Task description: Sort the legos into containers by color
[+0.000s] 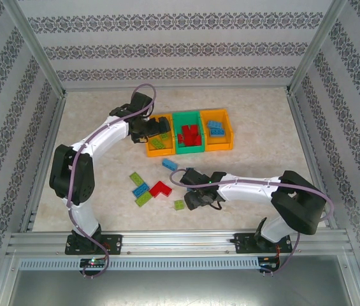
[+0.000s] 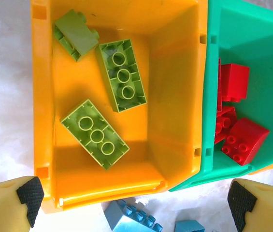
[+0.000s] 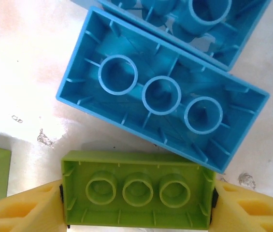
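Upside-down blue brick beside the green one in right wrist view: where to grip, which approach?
Short end walls, from straight above. The blue brick lies flat, hollow side up; a second blue brick lies along one long wall, the green brick crowds the other. Both ends sit free.

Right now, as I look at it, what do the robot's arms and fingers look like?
Both the left arm and right arm are white tubes joined by bulky black housings. A lilac cable loops along each. The fingers are yellow blocks; the left ones carry black textured pads.
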Robot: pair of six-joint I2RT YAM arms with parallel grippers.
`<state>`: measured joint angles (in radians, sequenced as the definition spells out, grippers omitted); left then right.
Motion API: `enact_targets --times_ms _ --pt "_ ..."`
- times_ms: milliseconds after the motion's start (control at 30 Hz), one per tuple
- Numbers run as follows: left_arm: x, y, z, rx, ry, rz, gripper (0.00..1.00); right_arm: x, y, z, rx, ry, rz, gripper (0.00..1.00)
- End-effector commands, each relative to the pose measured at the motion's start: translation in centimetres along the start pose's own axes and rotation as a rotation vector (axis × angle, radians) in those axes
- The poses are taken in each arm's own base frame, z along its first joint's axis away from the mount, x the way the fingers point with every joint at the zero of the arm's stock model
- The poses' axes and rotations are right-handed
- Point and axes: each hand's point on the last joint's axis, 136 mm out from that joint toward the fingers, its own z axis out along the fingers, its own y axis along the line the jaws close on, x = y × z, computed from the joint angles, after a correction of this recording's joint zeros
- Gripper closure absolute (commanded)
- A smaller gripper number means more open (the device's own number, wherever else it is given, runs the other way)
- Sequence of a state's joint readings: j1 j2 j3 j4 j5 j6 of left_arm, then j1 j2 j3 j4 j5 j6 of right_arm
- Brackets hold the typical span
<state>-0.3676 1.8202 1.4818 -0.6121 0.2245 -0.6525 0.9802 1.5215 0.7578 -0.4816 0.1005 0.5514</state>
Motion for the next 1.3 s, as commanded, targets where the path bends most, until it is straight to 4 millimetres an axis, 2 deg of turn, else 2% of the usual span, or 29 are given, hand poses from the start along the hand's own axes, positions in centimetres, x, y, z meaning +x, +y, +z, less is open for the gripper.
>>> enact_targets --times_ms 0,200,400,567,700,800,967,1033,1267 --pt "-0.4 -0.5 -1.3 0.008 -0.047 0.003 0.0 0.0 -0.3 0.3 0.042 0.0 -0.028 0.38" --pt "-0.1 0.0 -1.9 -0.015 -0.054 0.012 0.0 -0.6 -0.2 -0.8 0.027 -0.037 -0.006 0.43" --pt "0.9 1.5 -2.6 -0.063 -0.052 0.023 0.01 -4.2 1.2 -4.6 -0.069 -0.161 -0.008 0.43" --pt "3.3 4.2 -2.9 -0.132 -0.019 0.009 0.0 -8.5 1.9 -7.7 -0.18 -0.271 0.028 0.43" --pt "5.8 6.4 -3.1 -0.177 0.015 -0.019 0.01 -13.5 2.2 -9.8 -0.263 -0.373 0.059 0.43" --pt "7.5 7.7 -3.3 -0.194 0.038 -0.054 0.01 -17.4 2.5 -10.3 -0.325 -0.393 0.096 0.42" --pt "10.0 9.5 -3.8 -0.226 0.064 -0.098 0.01 -23.0 3.3 -9.7 -0.399 -0.383 0.136 0.43" --pt "11.0 10.2 -3.8 -0.236 0.077 -0.121 0.0 -24.9 3.4 -8.8 -0.407 -0.366 0.16 0.43" --pt "13.9 12.0 -3.3 -0.241 0.118 -0.189 0.01 -29.6 2.9 -5.5 -0.437 -0.307 0.239 0.42"
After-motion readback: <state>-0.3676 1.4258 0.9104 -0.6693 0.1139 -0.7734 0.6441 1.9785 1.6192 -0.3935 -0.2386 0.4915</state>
